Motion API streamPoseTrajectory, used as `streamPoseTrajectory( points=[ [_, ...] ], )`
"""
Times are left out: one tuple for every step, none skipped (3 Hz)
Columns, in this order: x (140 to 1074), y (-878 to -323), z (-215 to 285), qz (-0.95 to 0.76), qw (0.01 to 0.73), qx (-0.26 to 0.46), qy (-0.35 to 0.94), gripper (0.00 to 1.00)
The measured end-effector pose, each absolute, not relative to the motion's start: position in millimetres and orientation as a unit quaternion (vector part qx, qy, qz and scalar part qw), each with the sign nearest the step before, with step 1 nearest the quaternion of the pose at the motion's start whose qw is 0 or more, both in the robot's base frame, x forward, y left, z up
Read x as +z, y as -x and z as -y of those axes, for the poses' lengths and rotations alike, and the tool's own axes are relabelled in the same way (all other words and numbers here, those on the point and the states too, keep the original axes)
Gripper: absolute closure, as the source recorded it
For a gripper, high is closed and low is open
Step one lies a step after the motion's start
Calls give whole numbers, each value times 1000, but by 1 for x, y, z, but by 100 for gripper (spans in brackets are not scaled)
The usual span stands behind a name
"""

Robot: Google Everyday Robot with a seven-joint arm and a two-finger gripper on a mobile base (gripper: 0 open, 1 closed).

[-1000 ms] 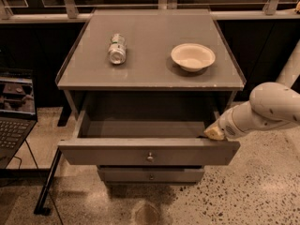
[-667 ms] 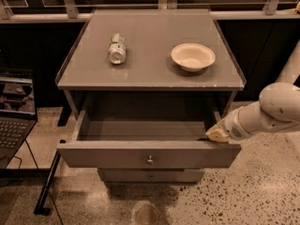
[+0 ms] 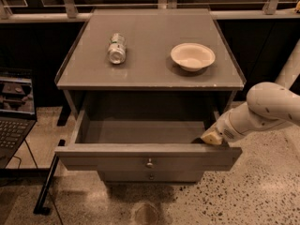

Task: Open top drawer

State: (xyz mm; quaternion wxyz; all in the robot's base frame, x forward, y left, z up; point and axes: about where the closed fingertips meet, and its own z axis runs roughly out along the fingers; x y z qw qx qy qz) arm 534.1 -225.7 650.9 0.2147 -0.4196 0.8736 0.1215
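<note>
The top drawer (image 3: 117, 157) is a wide grey panel with one small round metal knob (image 3: 149, 163) at its centre. It stands pulled well out of the grey cabinet (image 3: 140, 74), and its inside looks bare. My gripper (image 3: 206, 138) reaches in from the right on a white arm (image 3: 262, 109). Its tip rests at the drawer's right front corner, just behind the front panel's top edge. A narrower drawer (image 3: 151, 176) shows below, shut.
A crushed can (image 3: 116, 48) lies on the cabinet top at the left, and a white bowl (image 3: 192, 56) sits at the right. A laptop (image 3: 14, 111) sits on a stand at the left. A dark bar (image 3: 47, 182) leans by the cabinet's left foot.
The drawer front has come a little further out toward me, with my gripper moving along with it at the right corner.
</note>
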Motion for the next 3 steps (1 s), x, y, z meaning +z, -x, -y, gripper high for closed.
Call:
streamPoseTrajectory(
  points=[
    [651,-535,226,-874,215,121,420,100],
    [636,-507,219,-870,179,132,441,100],
    [638,-508,219,-870,179,132,441,100]
  ],
)
